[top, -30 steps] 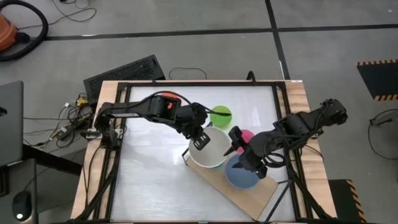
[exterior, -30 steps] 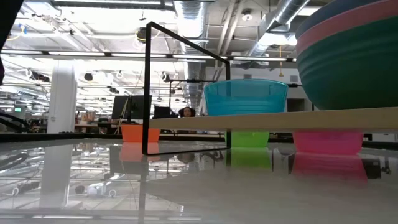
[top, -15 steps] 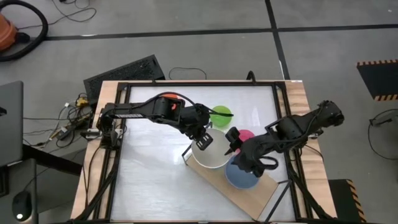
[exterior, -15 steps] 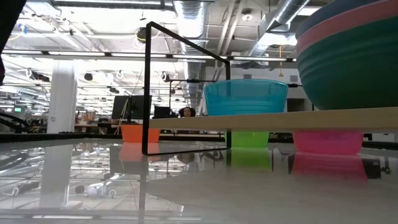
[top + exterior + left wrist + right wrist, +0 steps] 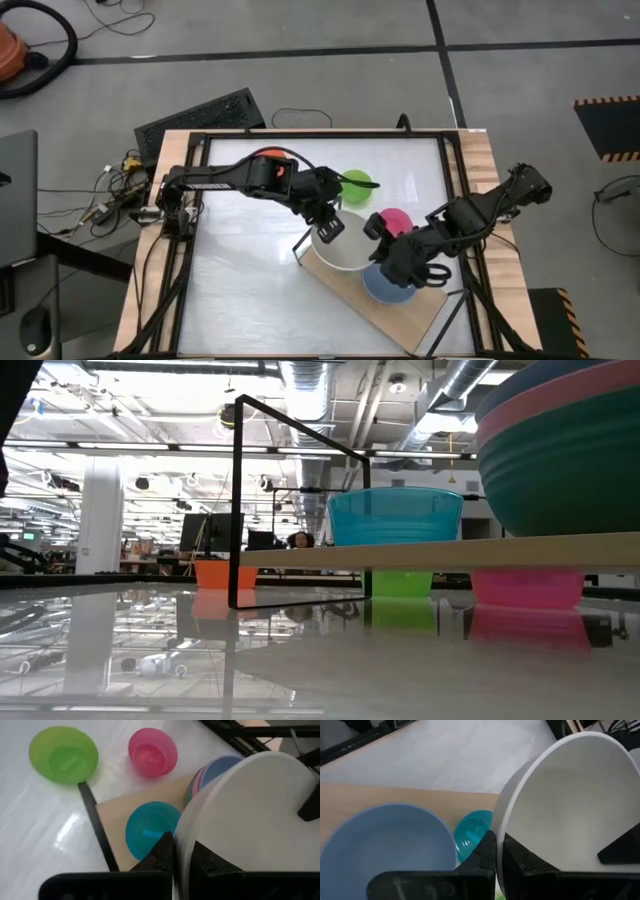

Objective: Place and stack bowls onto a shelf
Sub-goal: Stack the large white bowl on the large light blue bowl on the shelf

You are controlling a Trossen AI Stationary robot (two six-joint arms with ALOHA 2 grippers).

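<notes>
Both my grippers are shut on one white bowl (image 5: 340, 252), held above the left end of the shelf (image 5: 404, 318). My left gripper (image 5: 326, 226) is at the bowl's far-left rim and my right gripper (image 5: 377, 243) at its right rim. On the light-wood shelf board stand a cyan bowl (image 5: 150, 830) and a stack topped by a blue bowl (image 5: 388, 286). A pink bowl (image 5: 397, 218) and a lime bowl (image 5: 356, 182) rest on the white tabletop beyond the shelf. A red-orange bowl (image 5: 268, 155) shows partly behind my left arm. My left gripper pinches the white bowl's rim (image 5: 181, 851), one finger inside the bowl and one outside. The fingers slant down from the table's left. The bowl is tilted and lifted clear of the shelf. My right gripper pinches the rim (image 5: 498, 845) on the side opposite the left gripper, one finger inside and one outside. It comes in from the table's right, slanting down.
The shelf's thin black frame (image 5: 238, 500) rises at its left end, with a leg (image 5: 300, 246) beside the white bowl. The low view shows the pink bowl (image 5: 525, 588) and lime bowl (image 5: 400, 582) beneath the level of the shelf board (image 5: 440, 552). Bare tabletop lies at the near left.
My right gripper has moved a little toward the table's left, up to the white bowl, and has shut on its rim. My left gripper has kept its hold, and the bowl has stayed nearly in place.
</notes>
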